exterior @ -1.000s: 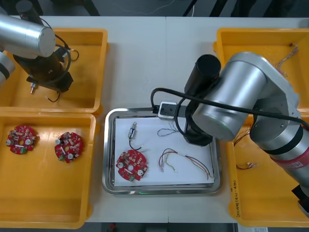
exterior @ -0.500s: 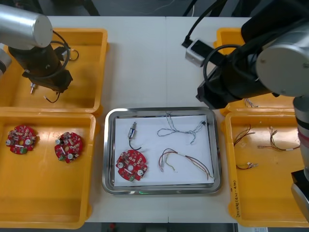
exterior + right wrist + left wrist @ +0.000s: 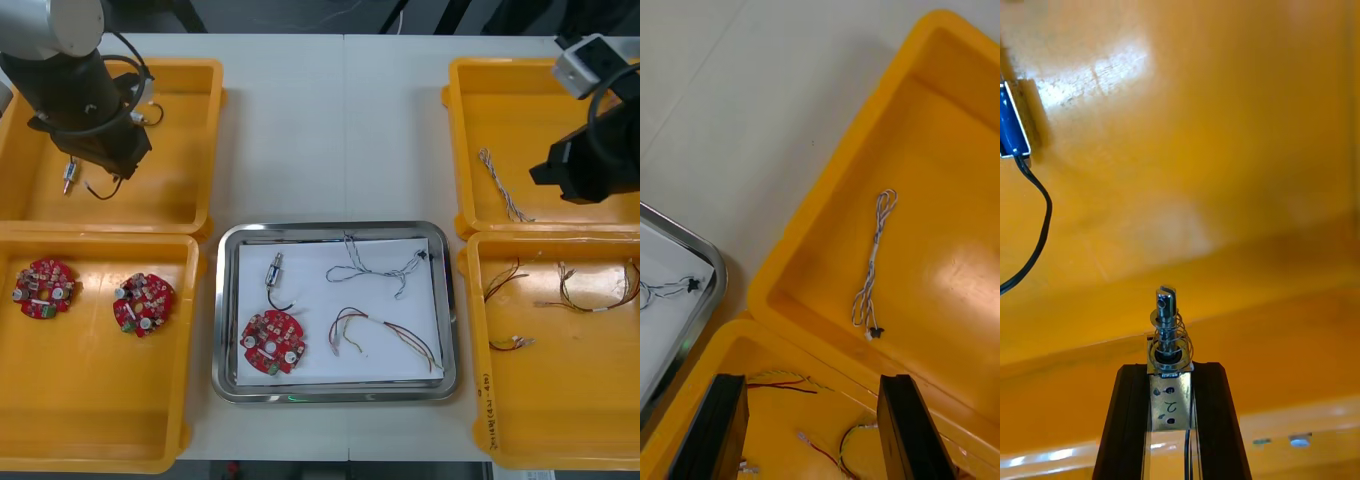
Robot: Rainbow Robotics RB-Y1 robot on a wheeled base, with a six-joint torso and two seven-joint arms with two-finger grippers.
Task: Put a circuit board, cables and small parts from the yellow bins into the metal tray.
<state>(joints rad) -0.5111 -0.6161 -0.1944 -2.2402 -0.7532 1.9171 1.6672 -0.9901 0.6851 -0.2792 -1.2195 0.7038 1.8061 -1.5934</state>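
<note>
My left gripper (image 3: 1169, 369) is shut on a small metal part (image 3: 1169, 341) with a spring and a black lead, held above the floor of the far left yellow bin (image 3: 180, 120). Another small metal part (image 3: 70, 178) lies in that bin beside the left arm. My right gripper (image 3: 811, 390) hangs open over the right-hand bins, near a twisted blue and white cable (image 3: 872, 274). The metal tray (image 3: 225, 310) holds a red circuit board (image 3: 272, 342), a small metal part (image 3: 275, 270), a twisted cable (image 3: 375, 265) and a red and yellow cable (image 3: 385, 332).
Two more circuit boards (image 3: 43, 288) (image 3: 143, 302) lie in the near left bin. The near right bin (image 3: 480, 400) holds several red and yellow cables (image 3: 575, 290). The right arm (image 3: 590, 160) stands over the far right bin, clear of the tray.
The right arm has swung away from the tray to the far right bin, leaving the twisted cable on the tray. The left arm has shifted slightly inside its bin.
</note>
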